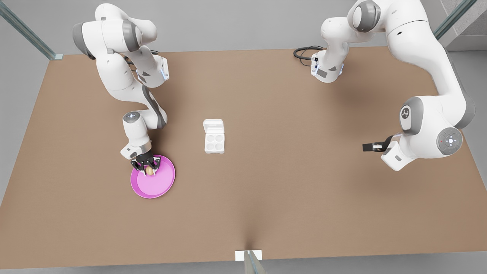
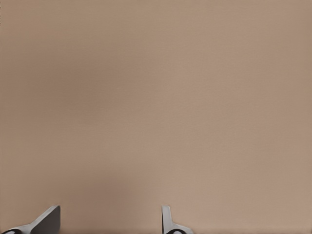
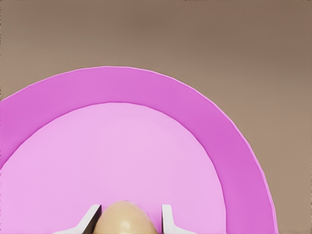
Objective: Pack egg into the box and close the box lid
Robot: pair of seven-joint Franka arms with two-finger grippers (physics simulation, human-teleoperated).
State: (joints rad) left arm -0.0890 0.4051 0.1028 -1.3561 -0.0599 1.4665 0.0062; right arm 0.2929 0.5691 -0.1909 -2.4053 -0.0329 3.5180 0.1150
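The egg (image 3: 124,219) is gripped between the right hand (image 1: 146,168)'s fingers over the pink plate (image 1: 161,184), while the left hand (image 1: 370,147) is left spread wide above bare tabletop (image 1: 285,182), waiting.

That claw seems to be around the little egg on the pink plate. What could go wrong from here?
The egg is smooth and round, and only its sides sit between the right gripper's fingers; it might slip out when lifted off the plate. The box's wells look small, so a slightly off drop could miss. The left gripper waits above bare table.
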